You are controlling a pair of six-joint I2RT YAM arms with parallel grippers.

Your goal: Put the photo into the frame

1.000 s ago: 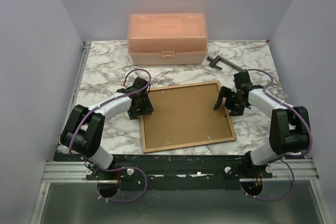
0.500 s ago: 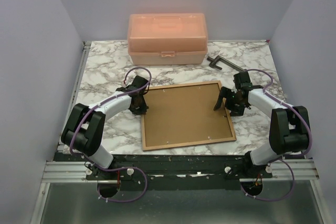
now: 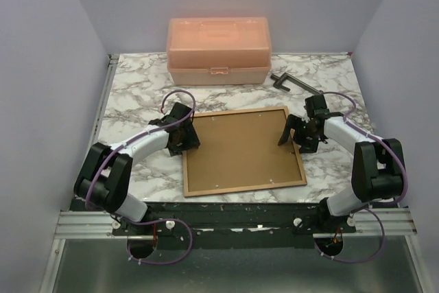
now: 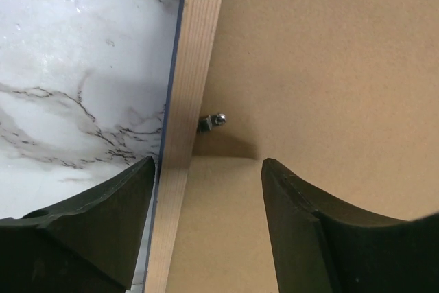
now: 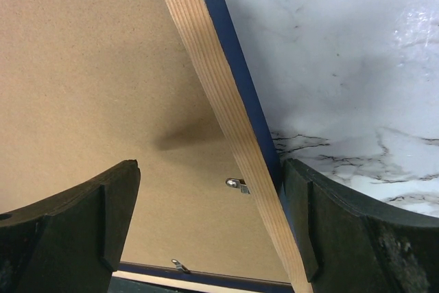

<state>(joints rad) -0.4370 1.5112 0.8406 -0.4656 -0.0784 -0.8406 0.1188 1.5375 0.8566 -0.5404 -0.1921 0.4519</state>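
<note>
The frame (image 3: 236, 112) lies face down in the middle of the table, tan wood back up, with the brown backing board (image 3: 240, 149) inside it. The photo is hidden. My left gripper (image 3: 184, 138) is open and straddles the frame's left rail (image 4: 195, 53), one finger over the marble and the other over the backing board (image 4: 322, 53), just short of a small metal tab (image 4: 211, 122). My right gripper (image 3: 296, 135) is open wide across the right rail (image 5: 206, 66), whose navy edge runs close to the outer finger (image 5: 329, 224). A metal tab (image 5: 238, 184) shows between these fingers.
A peach plastic box (image 3: 218, 51) stands at the back of the marble table (image 3: 137, 94). A dark clamp-like tool (image 3: 291, 81) lies at the back right. Lilac walls close in the left, right and back sides.
My left gripper shut at the frame's left rail half a second ago and now stands open again. The frame's near left corner has shifted slightly. The right arm has not moved.
</note>
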